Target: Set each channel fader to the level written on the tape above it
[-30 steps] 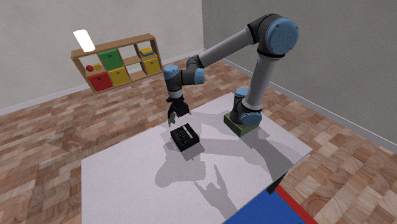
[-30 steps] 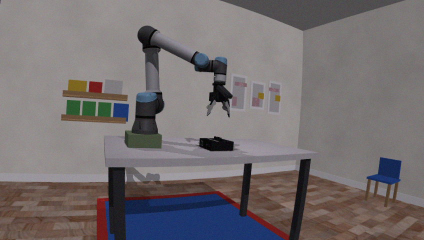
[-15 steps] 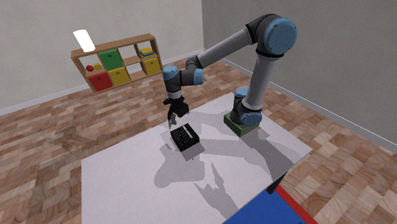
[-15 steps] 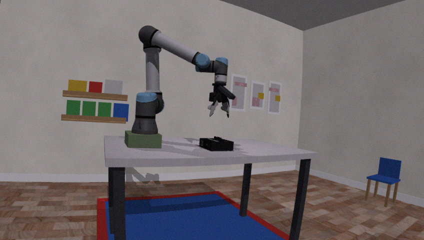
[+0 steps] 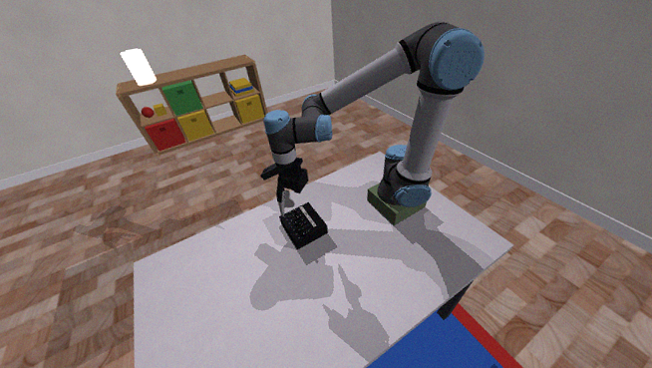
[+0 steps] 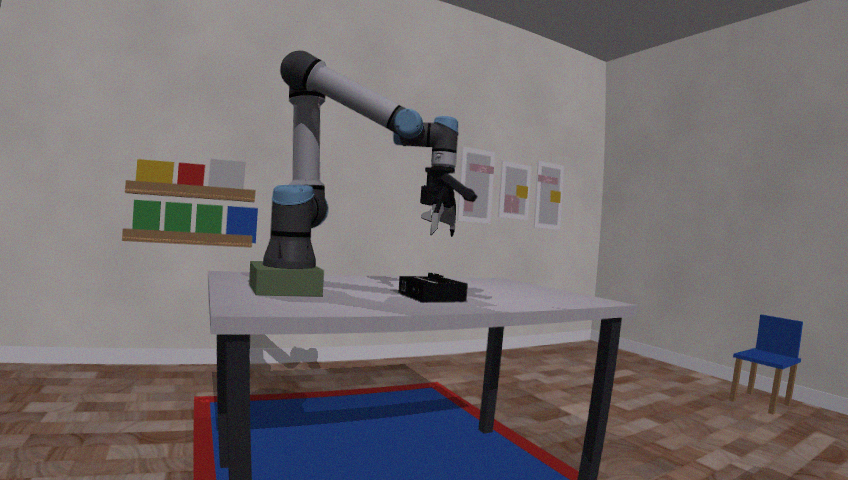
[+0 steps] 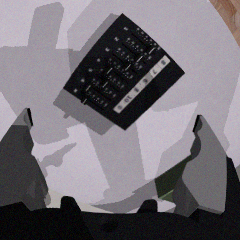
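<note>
The lighting desk (image 5: 303, 224) is a small black box lying on the white table; it also shows in the exterior view (image 6: 432, 287). In the wrist view the desk (image 7: 124, 71) lies skewed, with several fader tracks and a strip of pale tape labels (image 7: 141, 86) along its lower right side; the written levels are too small to read. My gripper (image 6: 439, 224) hangs well above the desk, open and empty. Its two fingers frame the wrist view (image 7: 112, 120), and it shows in the top view (image 5: 284, 200).
The arm's green base block (image 5: 396, 206) stands on the table just right of the desk. A blue and red rug (image 6: 368, 434) lies under the table. A blue chair (image 6: 767, 356) stands far off by the right wall.
</note>
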